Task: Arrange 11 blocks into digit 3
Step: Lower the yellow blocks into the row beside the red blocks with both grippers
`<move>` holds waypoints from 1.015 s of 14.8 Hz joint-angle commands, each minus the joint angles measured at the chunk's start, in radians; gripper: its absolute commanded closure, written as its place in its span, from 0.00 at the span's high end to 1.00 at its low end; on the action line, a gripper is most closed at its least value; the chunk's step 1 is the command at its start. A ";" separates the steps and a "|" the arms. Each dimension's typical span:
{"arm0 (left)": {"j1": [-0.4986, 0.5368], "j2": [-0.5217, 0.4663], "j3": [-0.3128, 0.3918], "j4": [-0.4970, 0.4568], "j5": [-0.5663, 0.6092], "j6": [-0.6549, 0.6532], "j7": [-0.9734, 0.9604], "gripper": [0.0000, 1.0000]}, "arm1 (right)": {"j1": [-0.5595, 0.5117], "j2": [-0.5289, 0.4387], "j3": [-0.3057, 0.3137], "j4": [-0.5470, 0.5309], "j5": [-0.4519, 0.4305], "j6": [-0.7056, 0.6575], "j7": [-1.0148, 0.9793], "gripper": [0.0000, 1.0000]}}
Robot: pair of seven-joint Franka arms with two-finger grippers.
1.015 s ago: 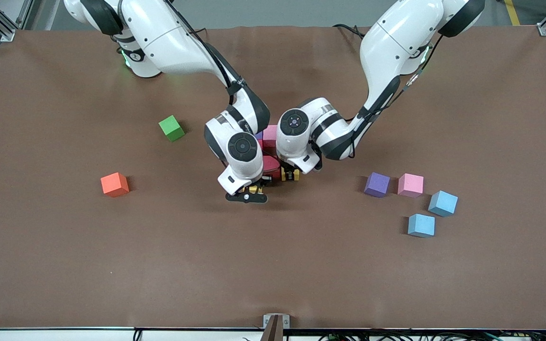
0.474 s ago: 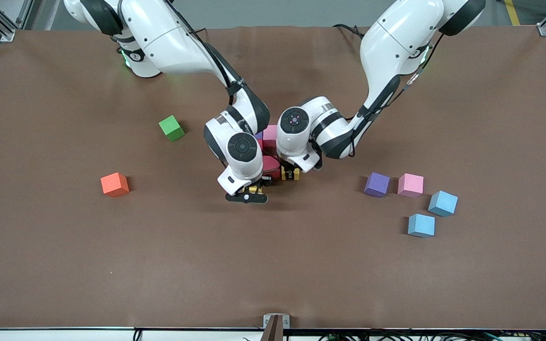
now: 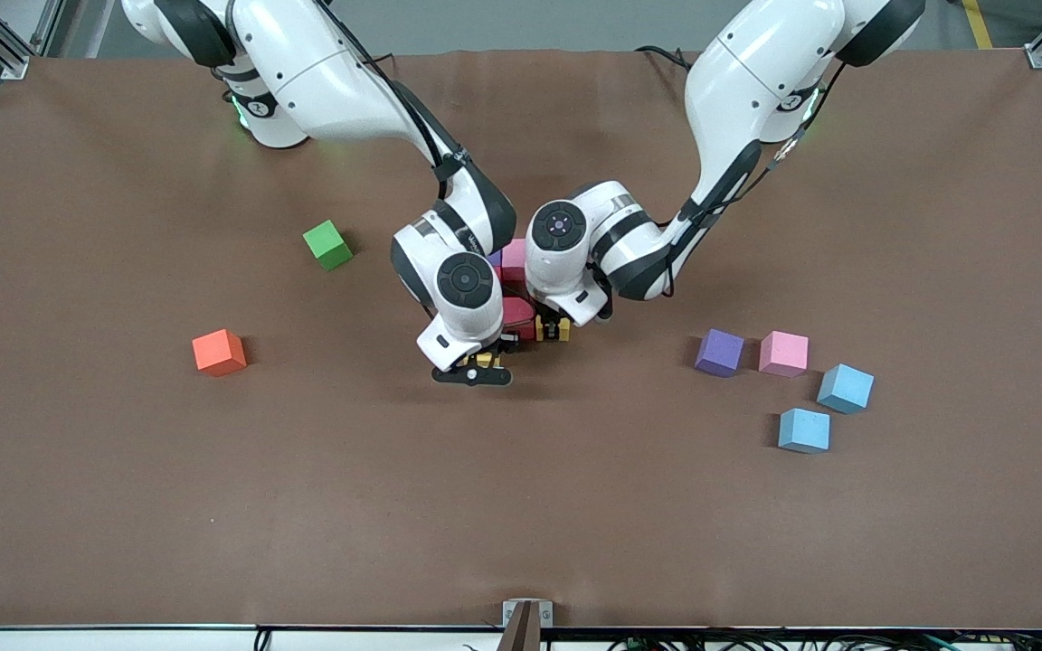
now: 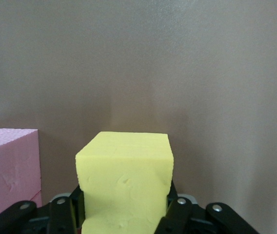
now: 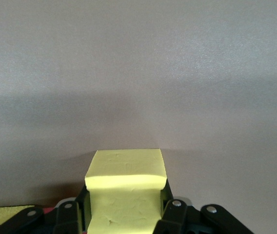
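We see the left tool (image 3: 555,331) clamped on a yellow block (image 4: 125,187) at frame centre. The right tool (image 3: 482,362) grips another yellow block (image 5: 126,192) beside the red block (image 3: 517,316).

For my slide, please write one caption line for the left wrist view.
Left gripper shut on a yellow cube, a pink cube beside it on the brown table.

green cube (image 3: 327,244) toward the right arm's end, on brown table (image 3: 521,506)
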 commanded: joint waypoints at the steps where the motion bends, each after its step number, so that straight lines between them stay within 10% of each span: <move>1: -0.015 -0.005 0.005 -0.042 0.009 0.011 -0.022 0.38 | 0.006 -0.005 -0.001 -0.014 -0.005 -0.002 -0.003 0.03; 6: -0.016 -0.002 0.005 -0.033 0.009 0.011 -0.022 0.38 | 0.006 -0.005 -0.001 -0.012 0.000 -0.002 0.009 0.16; 7: -0.018 -0.002 0.005 -0.030 0.009 0.011 -0.022 0.38 | 0.006 -0.005 -0.001 -0.012 0.001 -0.005 0.006 0.38; 8: -0.024 -0.001 0.005 -0.027 0.009 0.011 -0.023 0.38 | 0.006 -0.005 -0.001 -0.012 0.001 -0.005 0.005 0.99; 15: -0.026 -0.001 0.005 -0.018 0.008 0.011 -0.023 0.38 | 0.006 -0.005 -0.001 -0.012 0.000 -0.005 -0.001 1.00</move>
